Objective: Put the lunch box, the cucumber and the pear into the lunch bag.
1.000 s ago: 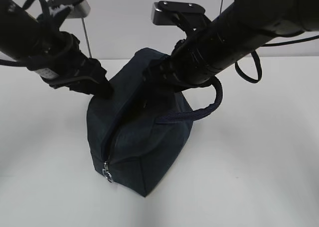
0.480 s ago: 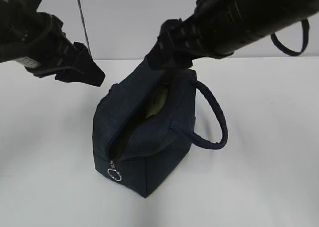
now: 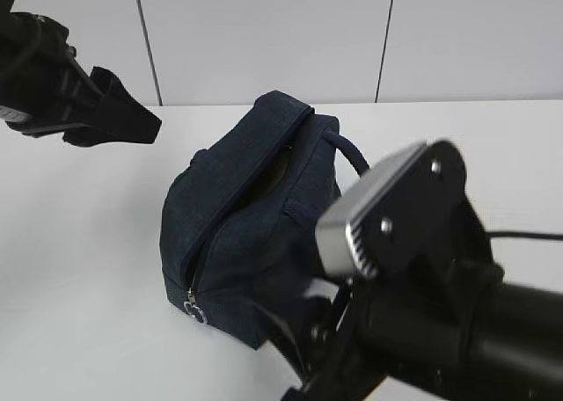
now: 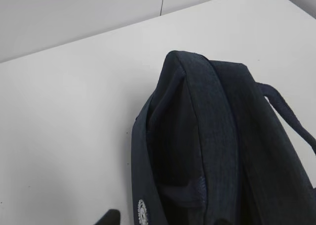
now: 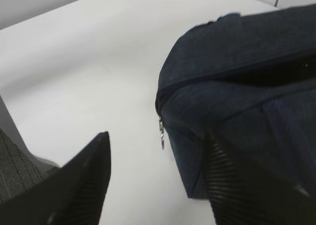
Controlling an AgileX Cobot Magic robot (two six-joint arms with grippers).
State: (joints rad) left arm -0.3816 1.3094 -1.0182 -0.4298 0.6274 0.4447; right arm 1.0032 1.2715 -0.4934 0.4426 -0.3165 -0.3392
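White table (image 3: 79,269), lunch bag (image 3: 251,234) upright, zip seemingly part-open, right claw (image 5: 155,185) part-open.

The left arm reaches in from the upper left of the exterior view, its dark tool (image 3: 119,120) tapering to a point that aims rightward and slightly down, held in the air and touching nothing. Its jaws are part-open; its wrist view shows only two dark tips at the bottom edge.

The right arm fills the lower right foreground, blurred, with a silver bracket on the wrist. In its wrist view the right tool (image 5: 155,178) stands part-open, one ribbed finger (image 5: 86,178) to each side.
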